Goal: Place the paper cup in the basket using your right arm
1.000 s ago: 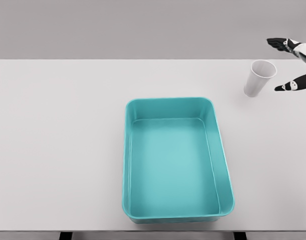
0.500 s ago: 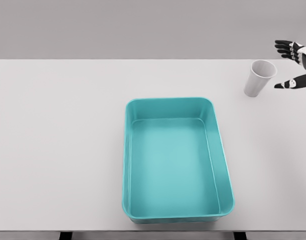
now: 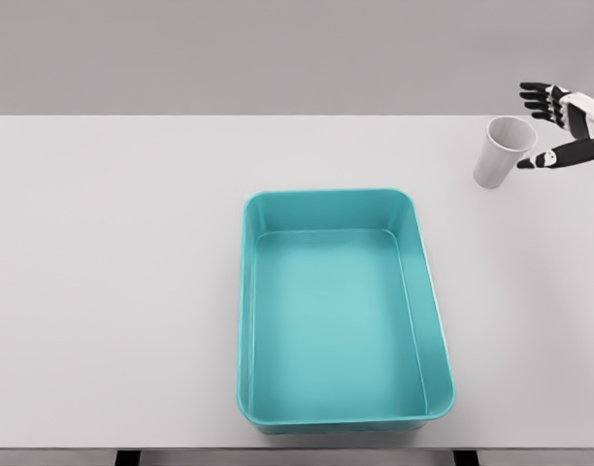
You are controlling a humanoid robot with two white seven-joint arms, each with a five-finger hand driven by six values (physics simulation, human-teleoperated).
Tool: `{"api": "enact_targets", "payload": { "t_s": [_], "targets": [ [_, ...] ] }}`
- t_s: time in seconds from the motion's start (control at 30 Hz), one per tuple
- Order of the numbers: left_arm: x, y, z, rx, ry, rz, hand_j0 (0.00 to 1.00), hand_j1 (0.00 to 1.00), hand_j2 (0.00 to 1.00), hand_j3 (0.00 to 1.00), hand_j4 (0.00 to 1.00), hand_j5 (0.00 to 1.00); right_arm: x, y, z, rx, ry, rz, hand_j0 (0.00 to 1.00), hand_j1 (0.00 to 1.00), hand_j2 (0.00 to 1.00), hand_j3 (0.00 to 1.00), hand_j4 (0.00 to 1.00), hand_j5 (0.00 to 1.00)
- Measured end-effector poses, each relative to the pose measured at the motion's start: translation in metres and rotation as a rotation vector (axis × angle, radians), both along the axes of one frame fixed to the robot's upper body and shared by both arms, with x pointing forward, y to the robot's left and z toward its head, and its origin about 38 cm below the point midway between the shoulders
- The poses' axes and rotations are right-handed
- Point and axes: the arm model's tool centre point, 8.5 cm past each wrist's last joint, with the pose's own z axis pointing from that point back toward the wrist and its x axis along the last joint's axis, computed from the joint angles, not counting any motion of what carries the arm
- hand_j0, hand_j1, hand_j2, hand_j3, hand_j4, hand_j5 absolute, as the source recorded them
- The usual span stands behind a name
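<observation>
Right hand (image 3: 557, 124): enters at the right edge, fingers (image 3: 536, 94) spread wide, thumb apart below them; it holds nothing, and the thumb tip sits just beside the cup's rim.
Cup (image 3: 501, 151): white, smooth, tapered, upright with its mouth open, on the table's far right corner, well apart from the basket.
Basket (image 3: 340, 206): teal, glossy, rectangular tub with rounded corners and a flared rim, mid-table.
Table (image 3: 113, 272): flat, matte, pale grey-white.

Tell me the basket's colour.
Teal, plain with no pattern; the basket shows clearly in the head view.
</observation>
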Motion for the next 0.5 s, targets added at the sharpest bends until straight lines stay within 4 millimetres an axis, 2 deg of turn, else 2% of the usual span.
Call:
{"api": "enact_targets", "payload": {
  "t_s": [0.3, 0.5],
  "targets": [
    [0.0, 0.0, 0.0, 0.0, 0.0, 0.0, 1.0, 1.0, 1.0, 1.0, 1.0, 1.0, 0.012, 0.002, 0.02, -0.011, -0.002, -0.007, 1.0, 1.0, 1.0, 1.0, 1.0, 1.0],
    [0.0, 0.0, 0.0, 0.0, 0.0, 0.0, 1.0, 1.0, 1.0, 1.0, 1.0, 1.0, 0.014, 0.008, 0.012, -0.029, 0.042, -0.001, 1.0, 1.0, 1.0, 1.0, 1.0, 1.0]
  ]
}}
